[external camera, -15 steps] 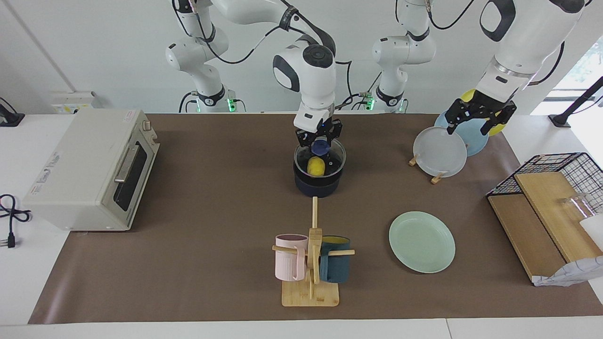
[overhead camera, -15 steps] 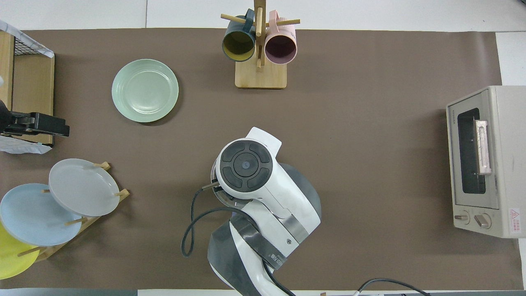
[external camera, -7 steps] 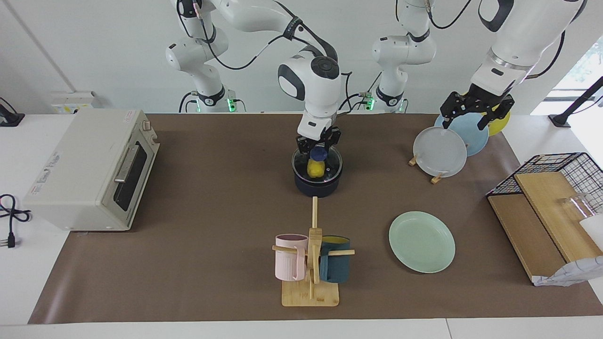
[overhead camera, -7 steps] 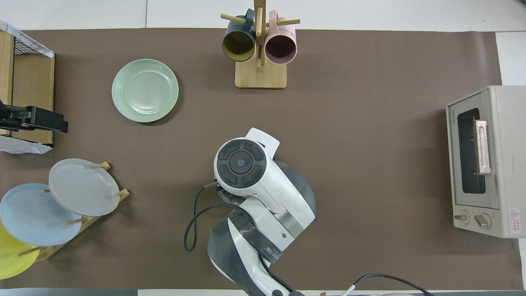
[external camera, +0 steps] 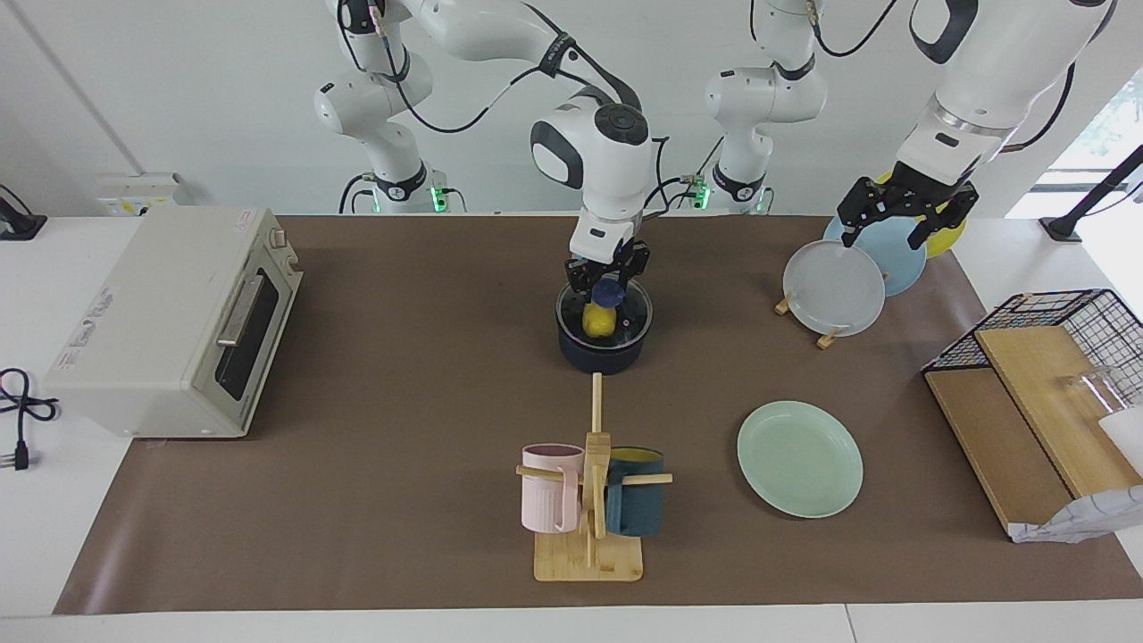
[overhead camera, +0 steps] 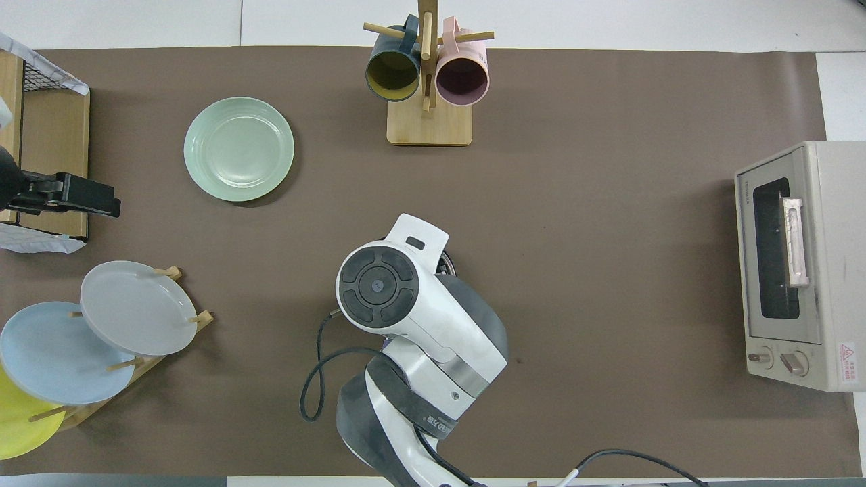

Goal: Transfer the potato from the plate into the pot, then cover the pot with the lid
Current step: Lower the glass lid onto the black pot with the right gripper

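1. The right gripper [external camera: 607, 273] is clenched on the blue knob of the round clear glass lid with a metal rim [external camera: 625, 312], which sits level on the small dark navy saucepan [external camera: 604, 354] at the centre of the brown table mat [external camera: 402, 446].

2. The small bright yellow lumpy toy potato [external camera: 599, 320] lies inside the pot, seen through the glass directly under the knob. In the overhead view the right arm's white wrist hides pot, lid and potato almost entirely.

3. The left gripper [external camera: 904, 211] hangs released, its fingers spread, beside the wooden rack holding a pale grey-white plate [external camera: 834, 289], a light blue plate [external camera: 897, 254] and a yellow plate [overhead camera: 17, 423], at about 2 o'clock from the pot in the facing view. The left arm waits there, gripping nothing.

4. The round pale mint-green dinner plate [external camera: 800, 458] lies bare on the mat, at about 4 o'clock from the pot in the facing view, farther from the robots than the pot.

5. A wooden mug tree [external camera: 591, 513] carrying a pink mug [external camera: 549, 501] and a dark teal mug [external camera: 636, 505] stands at 6 o'clock from the pot in the facing view.

6. A cream toaster oven [external camera: 174, 321] sits at the right arm's end of the table; a wire basket with wooden boards [external camera: 1040, 375] sits at the left arm's end.
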Robot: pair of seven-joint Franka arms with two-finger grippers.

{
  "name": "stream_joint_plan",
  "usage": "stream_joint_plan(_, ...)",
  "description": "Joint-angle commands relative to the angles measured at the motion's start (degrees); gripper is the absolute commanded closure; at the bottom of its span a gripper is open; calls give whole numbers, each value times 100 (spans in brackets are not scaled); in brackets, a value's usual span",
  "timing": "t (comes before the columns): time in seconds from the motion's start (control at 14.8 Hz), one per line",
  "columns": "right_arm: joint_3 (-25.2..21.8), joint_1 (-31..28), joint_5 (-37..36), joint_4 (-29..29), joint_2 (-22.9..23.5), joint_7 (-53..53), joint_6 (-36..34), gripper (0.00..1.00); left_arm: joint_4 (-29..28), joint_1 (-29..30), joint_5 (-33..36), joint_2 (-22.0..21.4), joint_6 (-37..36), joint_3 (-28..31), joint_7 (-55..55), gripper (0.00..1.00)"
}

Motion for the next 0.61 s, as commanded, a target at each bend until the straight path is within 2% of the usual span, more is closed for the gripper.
stream_joint_plan(0.0,-16,21,-89,-45,14,72,196,100,135,-27,95,74,41,48,-92,0)
stream_joint_plan(0.54,-16,4,-203,-247,-29,45,329,100,109,8,95,57,102,48,-83,0)
